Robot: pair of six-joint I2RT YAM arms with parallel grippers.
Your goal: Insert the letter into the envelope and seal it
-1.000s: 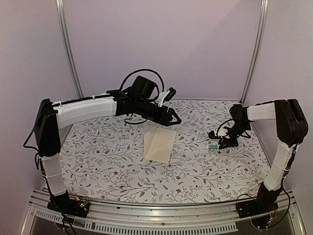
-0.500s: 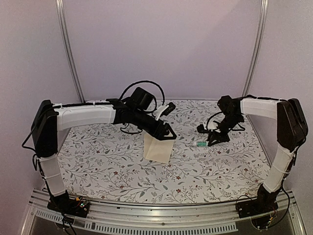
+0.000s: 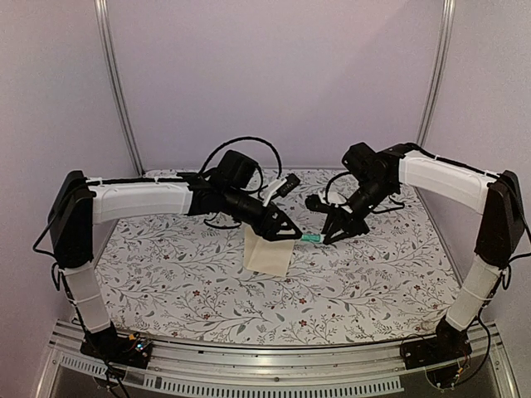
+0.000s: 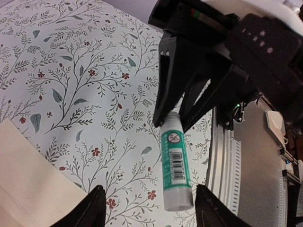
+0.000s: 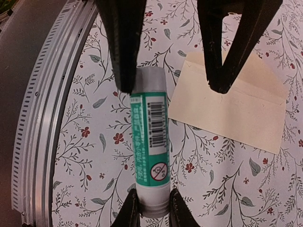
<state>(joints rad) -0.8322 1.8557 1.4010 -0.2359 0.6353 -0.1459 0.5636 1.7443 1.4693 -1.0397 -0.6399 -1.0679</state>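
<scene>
The envelope (image 3: 267,253) is a plain cream rectangle lying flat at the table's middle; it also shows in the right wrist view (image 5: 236,106) and at the lower left of the left wrist view (image 4: 28,179). The printed letter shows in no view. My right gripper (image 3: 330,235) is shut on the base of a green-and-white glue stick (image 3: 311,238) and holds it level above the cloth. My left gripper (image 3: 286,232) is open over the envelope's far right corner. Its jaws stand either side of the stick's free end (image 4: 179,198), as the right wrist view (image 5: 150,142) also shows.
A floral tablecloth (image 3: 182,265) covers the table. An aluminium rail (image 3: 274,369) runs along the near edge. Cables loop over the left wrist (image 3: 241,133). The back wall and two slanted poles (image 3: 116,83) close the far side.
My right arm has swung left with the glue stick, from the right side up to the left gripper. My left gripper has dropped and come forward over the envelope's far edge.
</scene>
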